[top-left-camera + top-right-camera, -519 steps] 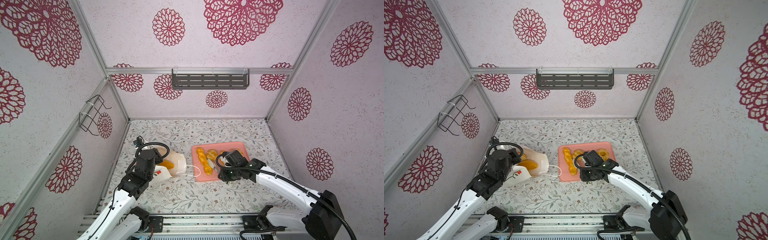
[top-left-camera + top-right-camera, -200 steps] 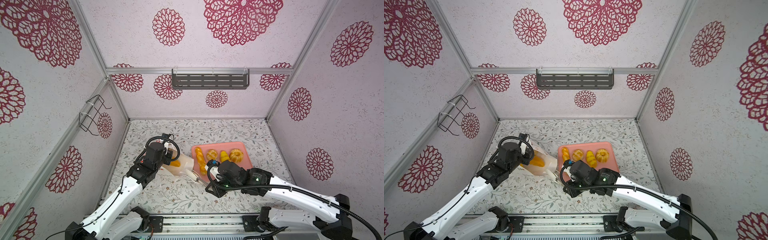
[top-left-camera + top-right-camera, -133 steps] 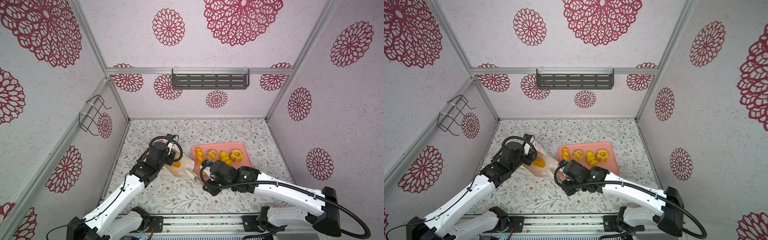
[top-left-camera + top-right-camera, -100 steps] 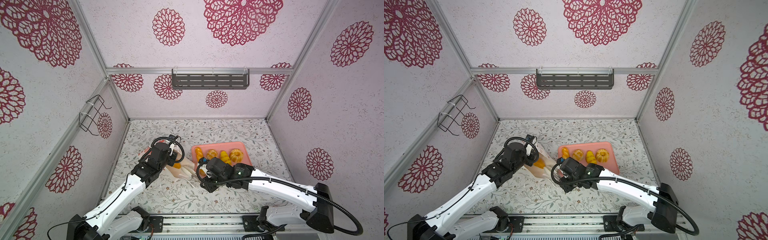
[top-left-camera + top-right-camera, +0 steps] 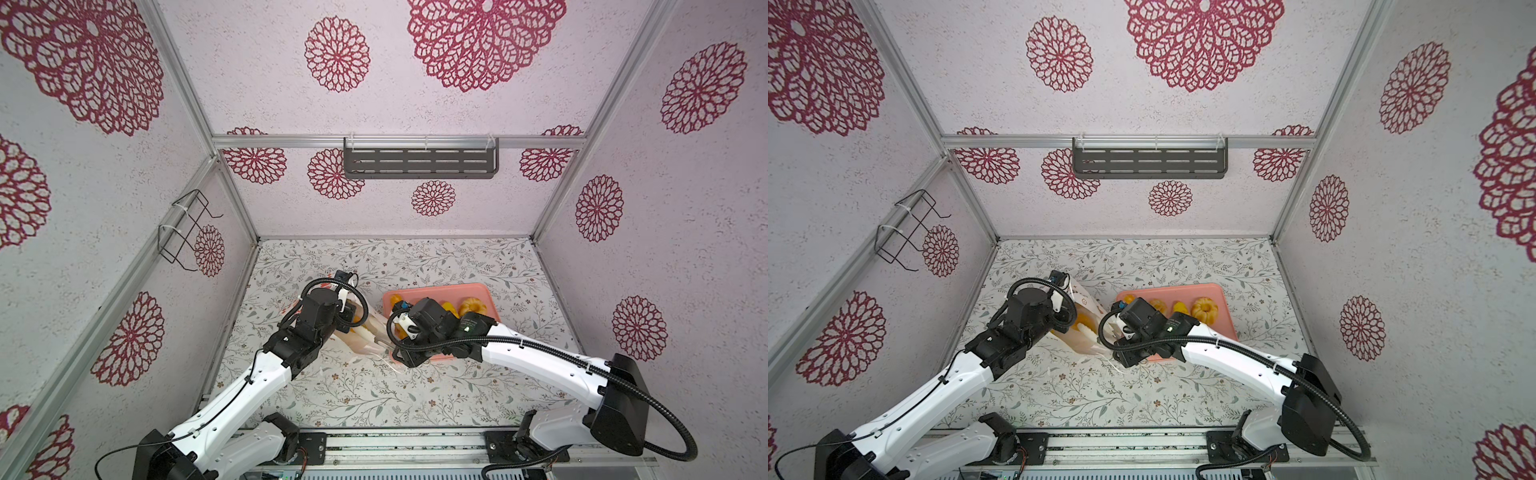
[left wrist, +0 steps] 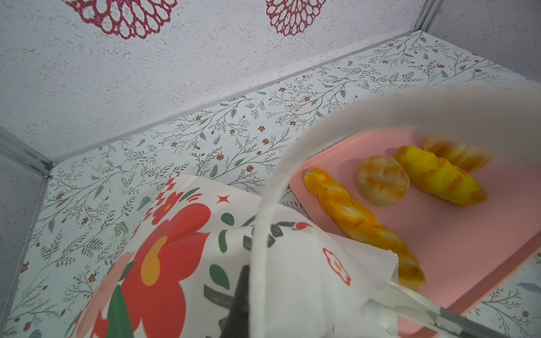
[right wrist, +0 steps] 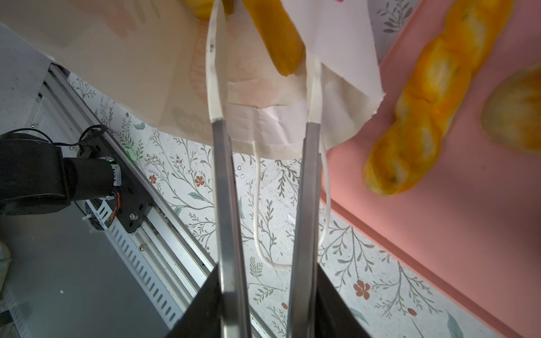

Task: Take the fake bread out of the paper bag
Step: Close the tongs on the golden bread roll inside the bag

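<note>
Red-flowered paper bag (image 6: 181, 263) is filling foreground, just beside pink tray (image 6: 468, 248). Four pcs fake bread (image 6: 360, 222) are lying on tray.

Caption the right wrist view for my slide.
Right gripper, open, at the mouth of the paper bag, a long loaf just inside; twisted stick on the pink tray.

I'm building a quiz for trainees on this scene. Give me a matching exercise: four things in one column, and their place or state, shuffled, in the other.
1 twisted stick
2 orange loaf
3 left gripper
4 right gripper

A shut on the paper bag
B open at the bag's mouth
C on the pink tray
D inside the bag

Pairs: 1-C, 2-D, 3-A, 4-B
</note>
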`<state>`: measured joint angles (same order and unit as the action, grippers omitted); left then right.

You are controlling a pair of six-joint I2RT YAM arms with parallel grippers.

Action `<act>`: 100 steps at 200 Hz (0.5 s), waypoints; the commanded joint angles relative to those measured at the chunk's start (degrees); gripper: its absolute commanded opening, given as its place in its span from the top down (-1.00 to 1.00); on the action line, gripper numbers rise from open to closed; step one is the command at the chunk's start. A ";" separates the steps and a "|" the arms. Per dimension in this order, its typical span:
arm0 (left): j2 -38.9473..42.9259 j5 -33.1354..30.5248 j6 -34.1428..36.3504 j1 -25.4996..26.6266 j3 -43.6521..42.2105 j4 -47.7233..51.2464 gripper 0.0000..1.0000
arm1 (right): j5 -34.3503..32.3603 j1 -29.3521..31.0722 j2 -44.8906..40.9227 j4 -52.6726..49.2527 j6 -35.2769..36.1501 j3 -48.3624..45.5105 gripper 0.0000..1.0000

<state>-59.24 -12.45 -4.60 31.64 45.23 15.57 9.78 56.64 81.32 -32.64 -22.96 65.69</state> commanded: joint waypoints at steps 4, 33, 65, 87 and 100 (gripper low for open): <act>1.05 1.57 -1.11 0.44 -1.07 -0.75 1.00 | 2.29 -1.07 0.86 3.91 0.99 2.41 0.11; 1.10 1.80 -1.41 0.51 -1.28 -0.86 1.00 | 3.56 -2.18 3.51 3.53 1.60 3.49 0.08; 1.34 2.09 -1.64 0.50 -1.70 -1.06 1.00 | 3.38 -2.76 6.60 2.41 2.30 5.18 0.06; 1.44 2.29 -1.90 0.48 -2.16 -1.50 1.00 | 5.05 -3.05 8.33 3.71 2.48 5.59 0.06; 1.64 2.60 -2.07 0.46 -2.41 -1.72 1.00 | 6.65 -3.13 9.05 5.13 2.40 5.50 0.06</act>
<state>-58.46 -11.46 -5.61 31.68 43.94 14.46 13.13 53.93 90.15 -30.70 -21.98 69.28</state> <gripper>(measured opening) 0.046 0.471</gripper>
